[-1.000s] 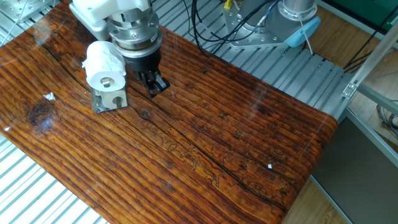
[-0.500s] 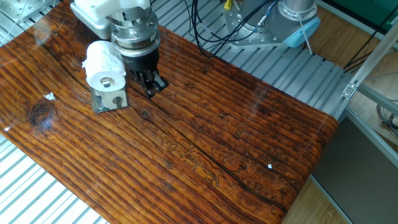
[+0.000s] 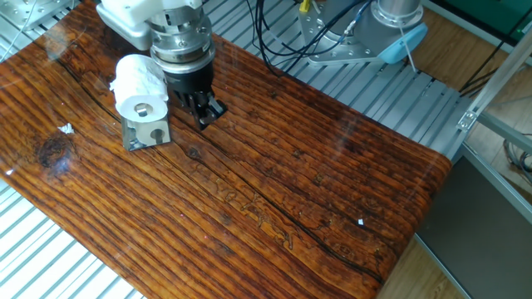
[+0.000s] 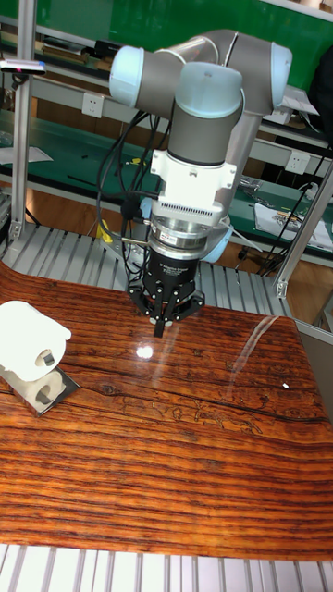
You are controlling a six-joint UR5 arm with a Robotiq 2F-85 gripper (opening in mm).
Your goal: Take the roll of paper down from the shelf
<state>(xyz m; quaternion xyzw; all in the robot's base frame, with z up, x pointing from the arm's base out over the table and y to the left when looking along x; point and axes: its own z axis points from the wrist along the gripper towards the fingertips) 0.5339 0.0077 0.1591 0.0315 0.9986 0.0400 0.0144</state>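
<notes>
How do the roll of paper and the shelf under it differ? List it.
The roll of paper is white and soft-looking; the shelf is shiny metal with a mirror-like face.
The roll is round and lies on its side on top; the shelf is flat and stands on the table.
The roll looks bulkier than the shelf.
Only the roll has a round hole facing the fixed camera.

Roll of paper [image 3: 137, 85] sits on the shelf [image 3: 148, 131], shelf on the table [image 3: 274, 191] near its far-left end; gripper [image 3: 206, 114] hangs just right of both, apart, above the tabletop
</notes>
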